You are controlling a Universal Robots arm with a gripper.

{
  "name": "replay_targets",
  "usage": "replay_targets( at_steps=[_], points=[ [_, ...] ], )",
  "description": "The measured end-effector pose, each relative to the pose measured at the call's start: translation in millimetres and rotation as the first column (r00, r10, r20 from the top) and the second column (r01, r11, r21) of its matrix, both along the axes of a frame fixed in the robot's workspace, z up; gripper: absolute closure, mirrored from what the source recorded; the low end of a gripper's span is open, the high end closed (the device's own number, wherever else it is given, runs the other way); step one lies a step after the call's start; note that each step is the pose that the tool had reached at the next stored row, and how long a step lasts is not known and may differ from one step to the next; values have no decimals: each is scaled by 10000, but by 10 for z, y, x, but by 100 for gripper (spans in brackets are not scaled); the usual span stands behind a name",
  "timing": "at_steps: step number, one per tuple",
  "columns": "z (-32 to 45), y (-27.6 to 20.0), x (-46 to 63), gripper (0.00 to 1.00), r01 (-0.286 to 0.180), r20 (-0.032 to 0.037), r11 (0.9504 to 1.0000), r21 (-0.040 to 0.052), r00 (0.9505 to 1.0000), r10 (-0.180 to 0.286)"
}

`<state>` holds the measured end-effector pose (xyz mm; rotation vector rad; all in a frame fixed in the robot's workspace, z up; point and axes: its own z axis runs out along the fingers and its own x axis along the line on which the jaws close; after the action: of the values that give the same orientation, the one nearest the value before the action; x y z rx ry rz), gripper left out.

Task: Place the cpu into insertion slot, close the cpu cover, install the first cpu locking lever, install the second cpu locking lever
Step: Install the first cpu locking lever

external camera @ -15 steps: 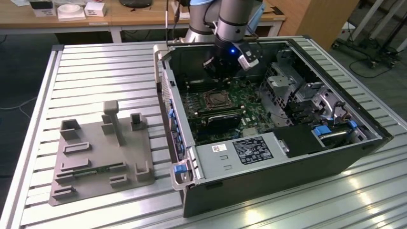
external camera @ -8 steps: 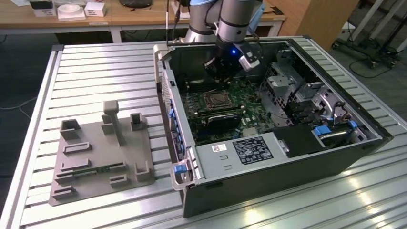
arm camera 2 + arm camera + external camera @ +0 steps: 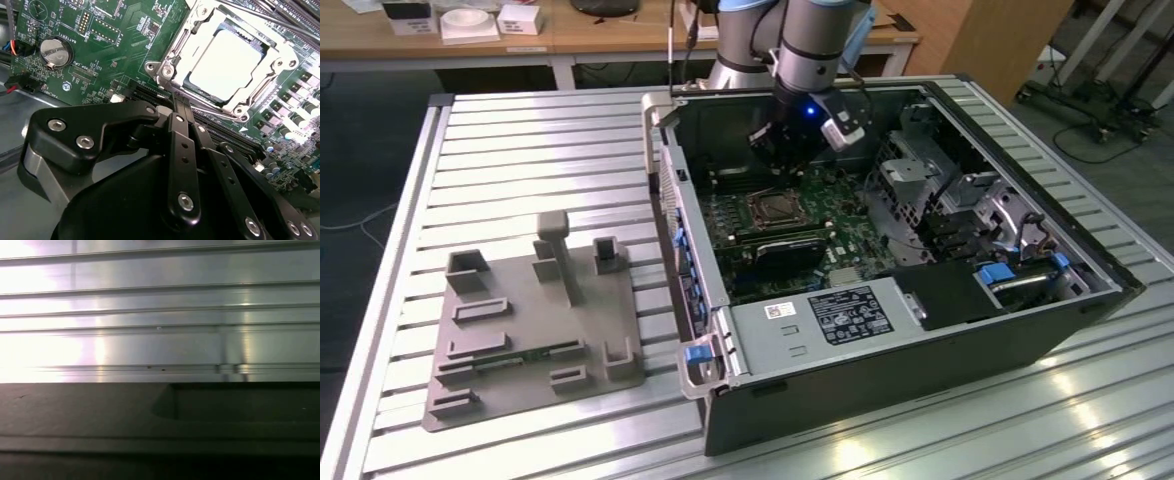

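The cpu (image 3: 227, 65), a flat square chip with a silvery top, lies in the socket on the green motherboard (image 3: 115, 45). The cpu cover (image 3: 172, 55), a silver frame with an open centre, lies down flat around it. Thin metal lever rods (image 3: 260, 17) run along the socket's far side; I cannot tell whether they are latched. My gripper (image 3: 179, 102) hovers just short of the socket's near corner, its black fingers (image 3: 181, 150) shut together on nothing. In the exterior view the gripper (image 3: 781, 155) hangs inside the open computer case, above and behind the socket (image 3: 778, 208).
The case walls (image 3: 670, 200) enclose the board. A silver power box with a black label (image 3: 847, 312) sits at the front, drive cages (image 3: 947, 190) on the exterior view's right. A grey fixture plate (image 3: 534, 320) lies on the slatted metal table (image 3: 160, 310).
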<state>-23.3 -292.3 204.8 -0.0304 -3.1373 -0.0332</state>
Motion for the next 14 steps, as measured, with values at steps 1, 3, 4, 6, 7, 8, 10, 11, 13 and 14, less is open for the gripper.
replay_targets(
  at_steps=[1, 3, 4, 6, 7, 8, 10, 11, 13, 14],
  points=[
    [-3, 0, 0, 90, 0, 0, 10000, 0, 10000, 0],
    [-5, -3, 0, 90, -1, -1, 10000, 0, 10000, 1],
    [-6, -8, 1, 90, -2, 0, 10000, 1, 10000, 2],
    [-8, -18, 0, 90, -1, 0, 10000, 1, 10000, 1],
    [-10, -22, 0, 90, -1, 1, 10000, 2, 10000, 1],
    [-12, -25, 0, 90, 0, 1, 10000, 3, 10000, 0],
    [-16, -28, 0, 90, 1, 1, 10000, 3, 10000, -1],
    [-19, -30, 0, 90, 1, 1, 10000, 1, 10000, -1],
    [-23, -31, 0, 90, 0, 0, 10000, 0, 10000, 0],
    [-24, -32, 0, 90, 0, 0, 10000, 0, 10000, 0]
  ],
)
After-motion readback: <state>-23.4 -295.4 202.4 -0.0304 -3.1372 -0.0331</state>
